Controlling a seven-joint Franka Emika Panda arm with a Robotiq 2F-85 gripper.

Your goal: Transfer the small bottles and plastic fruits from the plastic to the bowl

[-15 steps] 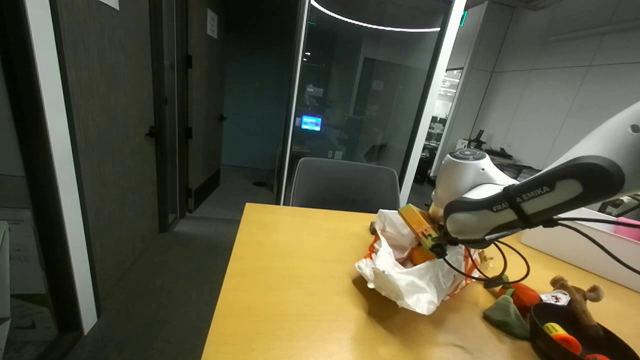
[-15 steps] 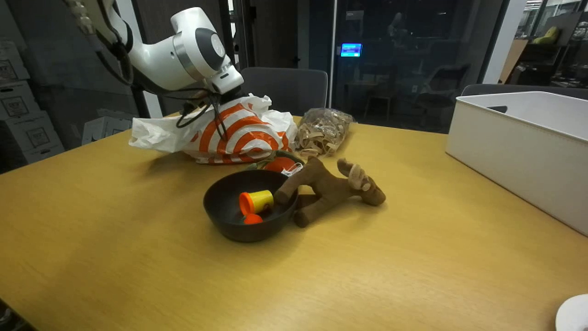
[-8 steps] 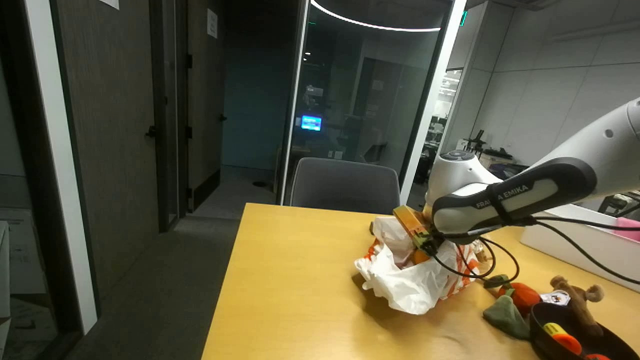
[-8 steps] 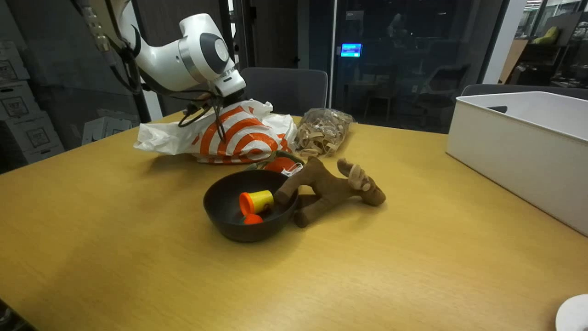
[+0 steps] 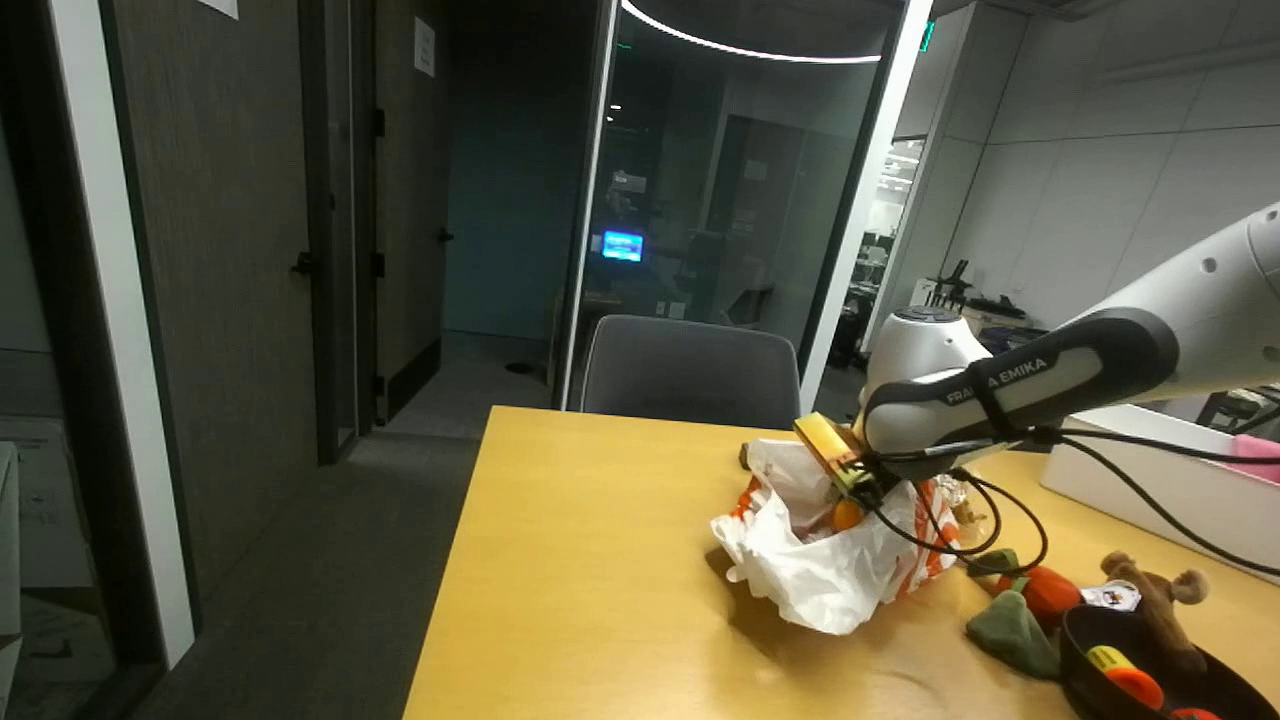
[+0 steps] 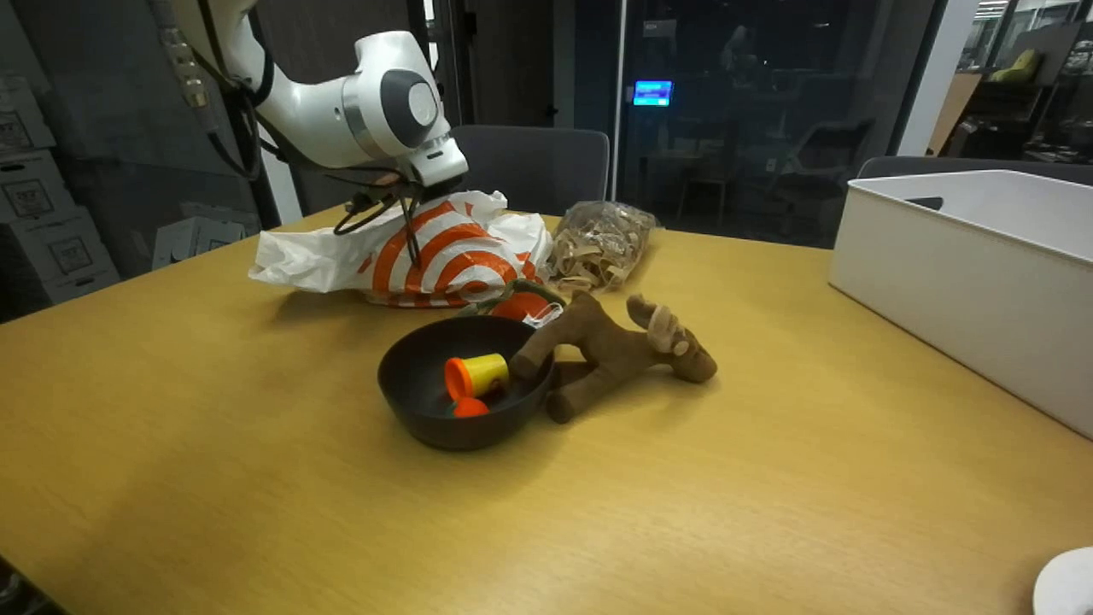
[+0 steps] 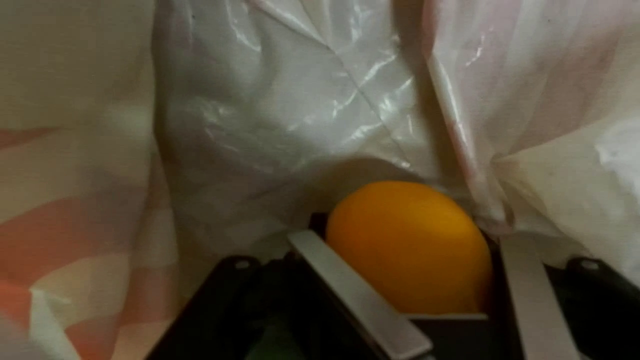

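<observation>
The wrist view looks into the white plastic bag with red-orange print (image 7: 300, 110), the black gripper (image 7: 406, 235) closed around a glossy orange roundish plastic fruit (image 7: 410, 250) inside it. In an exterior view, left to right: this bag, the dark round bowl (image 6: 461, 434) holding an orange-lidded yellow tub (image 6: 485, 373) and a red toy fruit (image 6: 470, 407), and a brown plush moose (image 6: 619, 346) with one leg in the bowl.
</observation>
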